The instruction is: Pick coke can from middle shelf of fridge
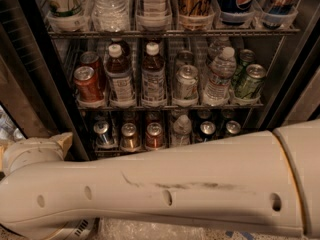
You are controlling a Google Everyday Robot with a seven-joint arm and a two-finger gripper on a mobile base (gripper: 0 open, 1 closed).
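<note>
Coke can [88, 84]: left front of shelf [170, 105]. Hand: at the far left of the view, fully open; my arm [175, 184] crosses below.

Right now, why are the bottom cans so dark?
In the camera view, the arm crosses the foreground, pale and bright; the bottom cans sit in shadow, while the coke can on the middle shelf is better lit. The gripper is at the far left of the frame.
</note>
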